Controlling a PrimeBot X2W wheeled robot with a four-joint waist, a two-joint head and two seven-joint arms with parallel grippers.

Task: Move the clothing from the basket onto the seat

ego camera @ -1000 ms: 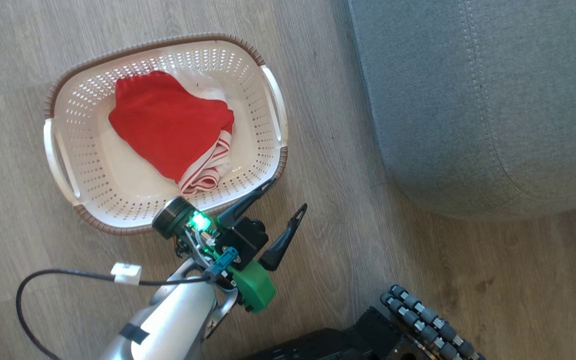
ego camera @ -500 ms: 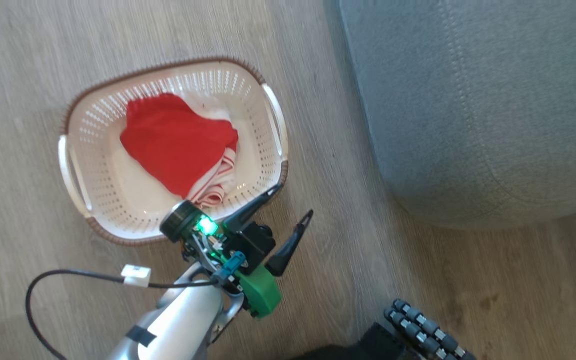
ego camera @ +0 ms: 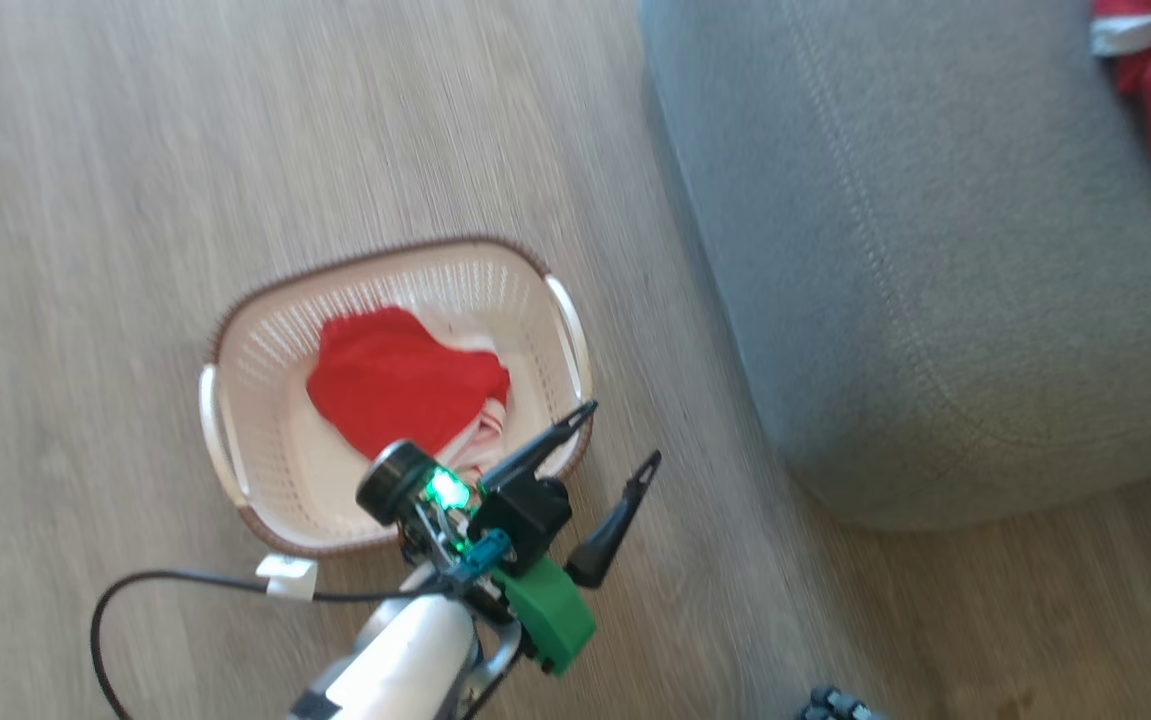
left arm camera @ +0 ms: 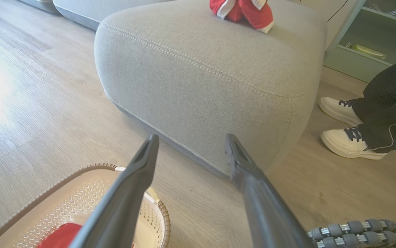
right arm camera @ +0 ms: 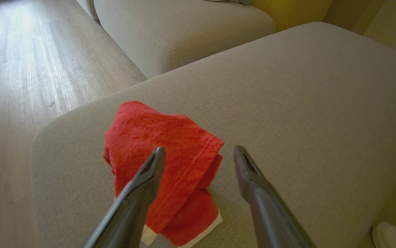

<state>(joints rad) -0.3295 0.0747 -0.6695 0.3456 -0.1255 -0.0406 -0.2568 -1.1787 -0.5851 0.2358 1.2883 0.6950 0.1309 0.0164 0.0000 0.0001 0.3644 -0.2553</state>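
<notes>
1 basket (ego camera: pixel 265 450), 1 seat (ego camera: pixel 935 300), 2 clothing pieces (ego camera: pixel 395 375) (1 in basket, 1 on seat), 2 white shoes (left arm camera: pixel 351 144).

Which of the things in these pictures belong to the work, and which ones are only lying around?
Belong to the job: cream perforated plastic basket; red soft garment inside it; large grey fabric seat; red white-trimmed garment lying on it.
Just around: a person's white lace-up shoes; pale green shelf unit; wooden floor.

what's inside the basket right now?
One red garment with white striped trim, bunched in the middle of the basket. Anything under it is covered; the open left gripper hides the near corner.
</notes>
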